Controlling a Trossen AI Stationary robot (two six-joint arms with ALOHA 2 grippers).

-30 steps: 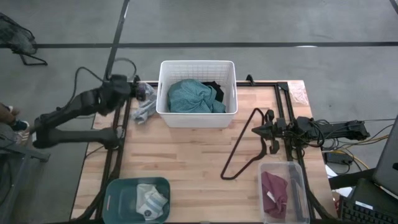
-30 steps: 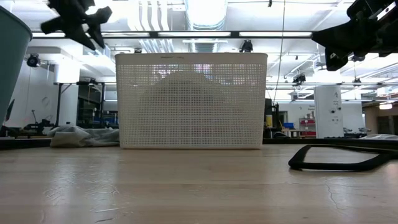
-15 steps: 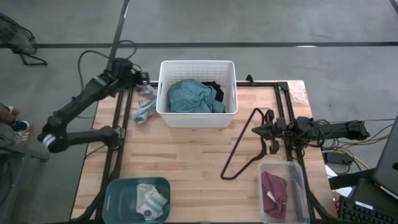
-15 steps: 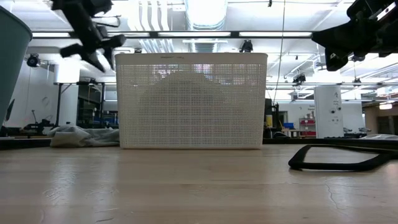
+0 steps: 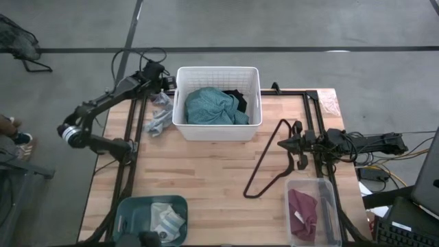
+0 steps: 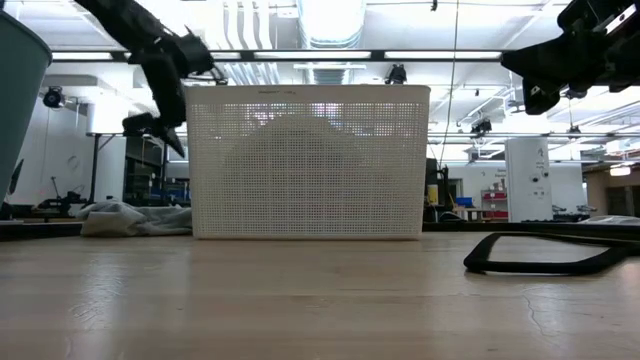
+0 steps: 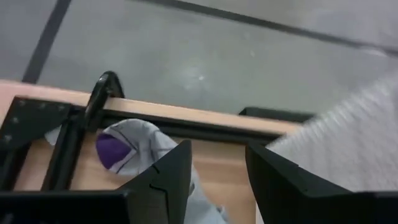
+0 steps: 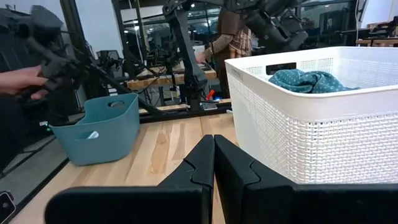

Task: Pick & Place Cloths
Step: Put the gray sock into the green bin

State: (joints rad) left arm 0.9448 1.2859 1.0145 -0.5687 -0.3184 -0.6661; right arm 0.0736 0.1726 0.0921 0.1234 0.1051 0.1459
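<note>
High view | left gripper (image 5: 167,84) spread open, empty, above crumpled grey rag (image 5: 159,120) (beside white mesh basket (image 5: 218,132)) | right gripper (image 5: 282,145) closed, idle.

Grey concrete floor (image 5: 329,20), dark floor line (image 5: 288,49), ceiling strip lights (image 6: 330,55)

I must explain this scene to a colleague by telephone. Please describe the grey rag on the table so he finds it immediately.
Find the white mesh basket at the table's far edge. The grey rag lies crumpled on the wood beside the basket's left wall, below the open left gripper. It is the only cloth outside any bin.
</note>
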